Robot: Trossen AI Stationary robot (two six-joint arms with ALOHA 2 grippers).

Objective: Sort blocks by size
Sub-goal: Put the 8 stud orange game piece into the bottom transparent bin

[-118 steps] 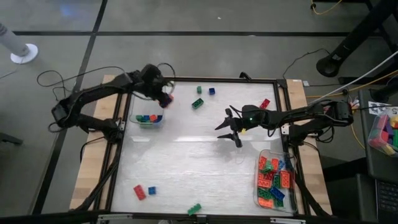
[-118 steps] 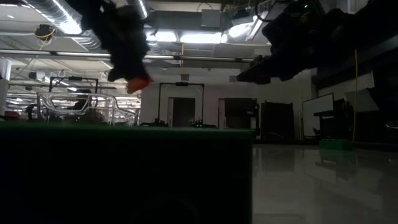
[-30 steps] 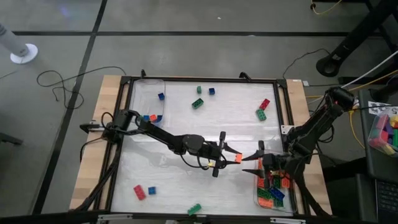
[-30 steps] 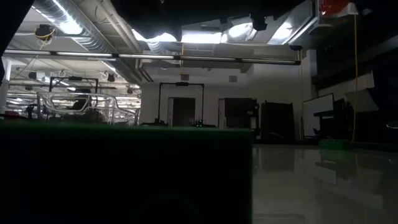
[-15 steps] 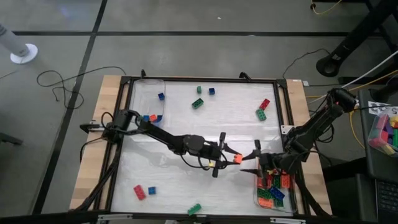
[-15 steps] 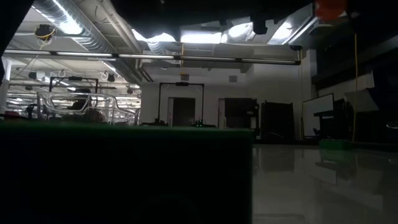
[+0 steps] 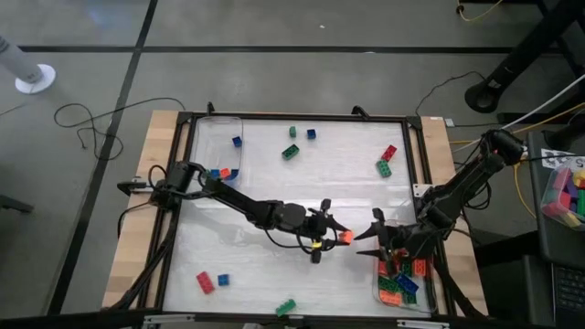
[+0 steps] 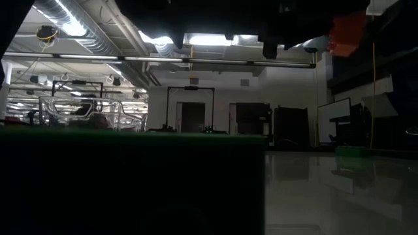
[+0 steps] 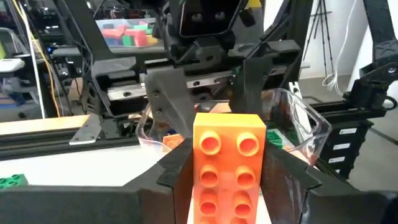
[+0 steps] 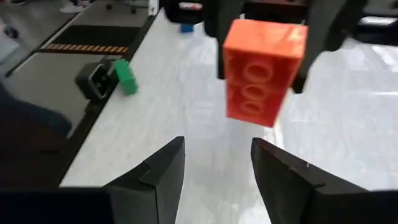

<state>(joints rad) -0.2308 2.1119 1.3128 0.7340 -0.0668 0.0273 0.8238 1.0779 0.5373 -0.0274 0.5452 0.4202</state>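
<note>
An orange two-by-four brick (image 7: 346, 238) hangs over the table's middle, toward the right, with my left gripper (image 7: 340, 236) shut on it. In the low view the orange brick (image 8: 346, 32) shows high at the right. My right gripper (image 7: 368, 238) stands open just to the brick's right, facing it and not touching it. In the right wrist view its fingers (image 10: 163, 169) sit below the brick's hollow underside (image 10: 261, 68). Other blocks lie loose on the table. My left gripper pinches the brick's two long sides (image 9: 198, 180) between its two fingers. The fingers come about level from the table's left. The brick is lifted clear of the table, its studded face (image 9: 227, 162) toward the left wrist and its underside toward my right gripper.
A clear tray (image 7: 378, 285) at the near right holds several red, orange and green bricks. Another clear tray (image 7: 212, 126) at the far left holds small ones. Loose blocks lie at the far middle (image 7: 291, 151), far right (image 7: 388, 153), near left (image 7: 205, 282) and near edge (image 7: 286, 307).
My left gripper has tipped up toward level, and the orange brick has come higher in the low view while staying in its hold. My right gripper has turned a little, and stands much closer to the brick.
</note>
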